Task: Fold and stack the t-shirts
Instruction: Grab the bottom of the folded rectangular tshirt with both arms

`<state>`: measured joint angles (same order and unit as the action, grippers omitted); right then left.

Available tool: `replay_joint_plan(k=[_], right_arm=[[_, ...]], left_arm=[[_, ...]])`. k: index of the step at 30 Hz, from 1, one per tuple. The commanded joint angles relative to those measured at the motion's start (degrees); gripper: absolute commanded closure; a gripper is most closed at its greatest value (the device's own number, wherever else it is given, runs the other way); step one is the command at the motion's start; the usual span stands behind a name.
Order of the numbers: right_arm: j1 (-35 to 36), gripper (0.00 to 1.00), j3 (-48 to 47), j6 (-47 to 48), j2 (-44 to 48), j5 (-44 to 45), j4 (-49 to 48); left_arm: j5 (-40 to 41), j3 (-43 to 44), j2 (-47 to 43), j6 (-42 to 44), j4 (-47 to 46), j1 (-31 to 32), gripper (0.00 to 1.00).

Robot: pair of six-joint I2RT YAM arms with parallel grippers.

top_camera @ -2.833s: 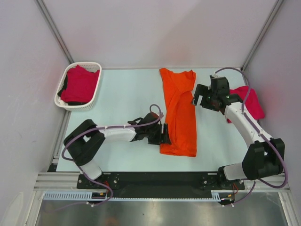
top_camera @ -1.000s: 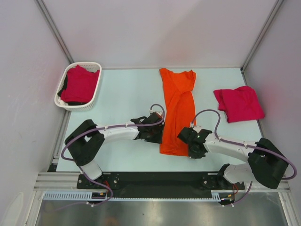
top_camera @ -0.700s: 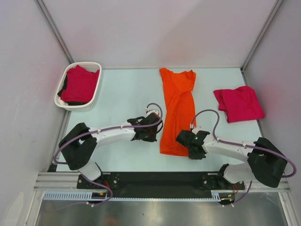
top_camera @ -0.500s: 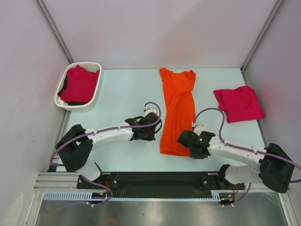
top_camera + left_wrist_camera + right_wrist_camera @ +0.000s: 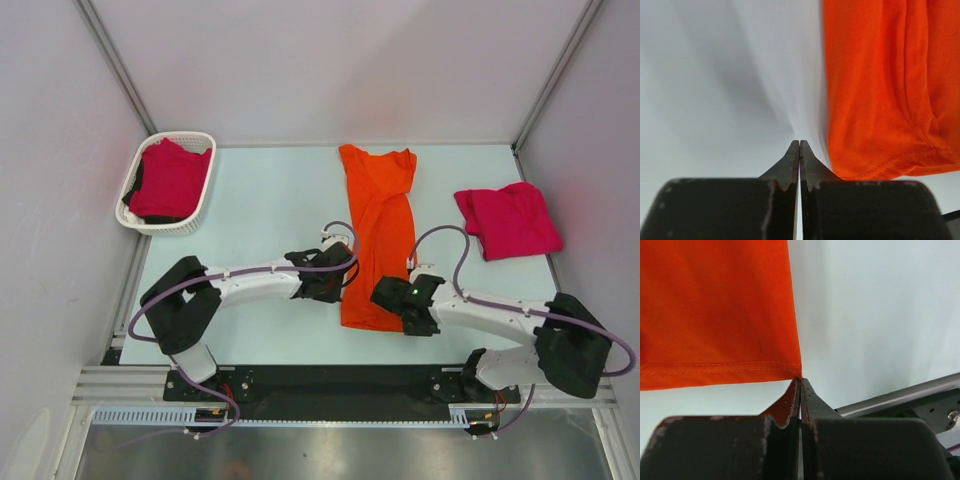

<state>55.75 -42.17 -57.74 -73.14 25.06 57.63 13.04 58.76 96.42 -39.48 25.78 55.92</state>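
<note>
The orange t-shirt (image 5: 378, 240) lies in a long narrow strip down the middle of the table (image 5: 260, 200), collar at the far end. My left gripper (image 5: 343, 284) is shut just off the shirt's left edge (image 5: 875, 90) near the hem, with nothing between its fingertips (image 5: 799, 144). My right gripper (image 5: 396, 306) is shut at the shirt's near right corner. In the right wrist view its tips (image 5: 800, 380) touch the hem corner (image 5: 715, 315); no cloth shows between them. A folded crimson-pink t-shirt (image 5: 508, 220) lies at the right.
A white lattice basket (image 5: 138, 222) at the far left holds more crimson-pink cloth (image 5: 170, 178). Grey walls close in the table on three sides. A black and metal rail (image 5: 330, 378) runs along the near edge, between the arm bases.
My left gripper's jaws have closed; it drew left off the shirt, then came back to its left edge. Earlier still, my right gripper came down from the collar end to the near corner.
</note>
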Motion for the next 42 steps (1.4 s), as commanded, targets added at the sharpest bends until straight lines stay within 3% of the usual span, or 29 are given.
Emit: replay_joint_plan(k=[1,8,13,14,15,16,22,25,28,29,31,34,37,40,42], right_arm=[[1.9,1.00,0.4,-5.2,-4.0,4.0,2.6],[5.2,1.00,0.9,-10.4,-9.1,4.9,3.8],[6.8,0.98,-0.4,-9.4,-5.6,3.9,5.5],[6.9,0.75,-0.4,-9.2,-4.4,3.8,5.5],[7.0,0.02,-0.4,-9.5,-2.9,3.5,5.7],[7.9,0.00,-0.5,-10.0,0.3,3.9,6.3],[9.2,0.00,-5.2,-13.1,10.8,10.4,11.9],[9.4,0.00,-6.3,-10.0,13.5,14.7,9.4],[8.2,0.00,-4.2,-3.0,12.9,17.7,1.5],[7.5,0.00,-3.1,-0.7,12.0,17.4,-4.0],[6.3,0.00,-2.6,3.8,10.2,16.6,-11.3],[5.1,0.01,-0.9,8.2,6.4,13.9,-21.5],[4.5,0.09,0.8,12.4,3.3,10.4,-30.4],[3.6,0.26,0.8,15.4,0.4,7.6,-35.1],[2.5,0.26,0.9,16.4,-1.0,6.1,-36.5]], left_arm=[[0.7,1.7,-2.3,0.3,-0.4,0.3,1.00],[1.2,0.8,-3.7,0.3,0.2,0.3,1.00],[1.5,0.7,-4.0,0.4,0.2,0.3,1.00],[1.6,0.6,-4.1,0.4,0.1,0.3,1.00],[1.8,0.6,-4.1,0.5,0.1,0.3,1.00],[1.8,0.6,-4.1,0.6,0.1,0.3,1.00],[2.6,0.6,-3.8,0.9,-0.2,0.3,1.00],[2.1,1.5,-2.8,1.0,-0.8,0.3,0.91],[0.9,2.5,-1.8,1.0,-1.6,0.3,0.56],[0.7,2.5,-1.4,0.6,-1.8,0.3,0.39],[-0.1,2.4,-1.2,0.2,-2.2,0.3,0.24],[-1.0,2.0,-1.1,-0.4,-3.5,0.3,0.19],[-1.4,1.4,-1.1,-0.7,-4.9,0.3,0.18],[-0.3,2.0,-0.4,-0.9,-4.8,0.3,0.18],[1.5,3.2,0.3,-0.7,-3.9,0.3,0.18]])
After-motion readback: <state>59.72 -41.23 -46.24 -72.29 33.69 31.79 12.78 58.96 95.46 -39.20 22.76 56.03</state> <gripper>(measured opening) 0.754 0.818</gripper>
